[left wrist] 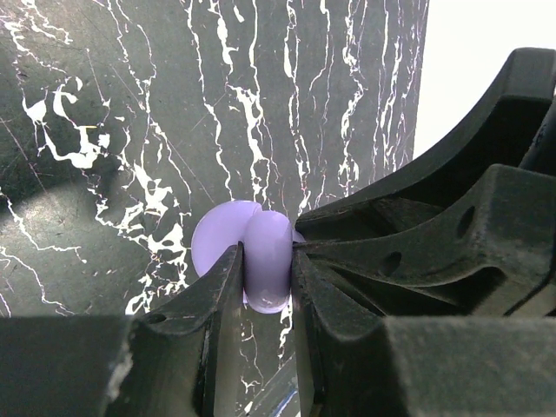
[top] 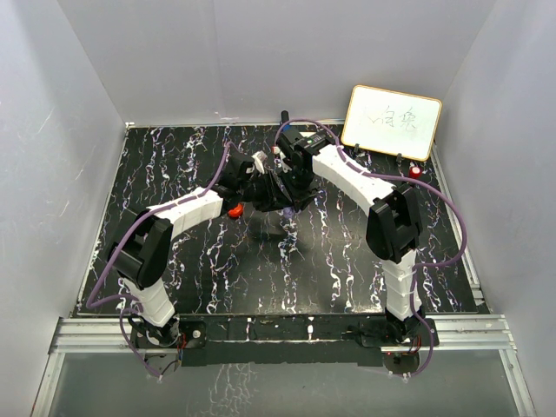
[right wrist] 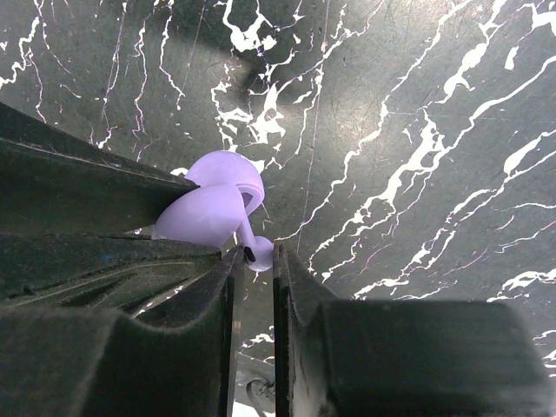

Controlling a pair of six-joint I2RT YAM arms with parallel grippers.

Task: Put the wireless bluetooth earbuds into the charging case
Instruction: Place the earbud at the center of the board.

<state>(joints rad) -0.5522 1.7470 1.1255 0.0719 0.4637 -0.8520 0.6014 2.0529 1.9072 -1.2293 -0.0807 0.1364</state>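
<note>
My left gripper [left wrist: 267,261] is shut on a lilac charging case [left wrist: 265,248]; its round open lid [left wrist: 217,234] shows behind. In the right wrist view the case [right wrist: 204,217] sits at the tips of the left fingers [right wrist: 87,191], held above the table. My right gripper [right wrist: 258,252] is shut on a purple earbud [right wrist: 261,256]. The bud's head is pinched between the fingertips and its stem points up into the case opening. In the top view both grippers meet at mid-table: the left gripper [top: 261,178] and the right gripper [top: 291,187]. No red or white earbuds are in view.
A small red object [top: 234,209] lies on the black marbled table [top: 174,261] just below the left gripper. A whiteboard [top: 391,122] leans at the back right, with a red-capped object [top: 418,172] beside it. White walls surround the table.
</note>
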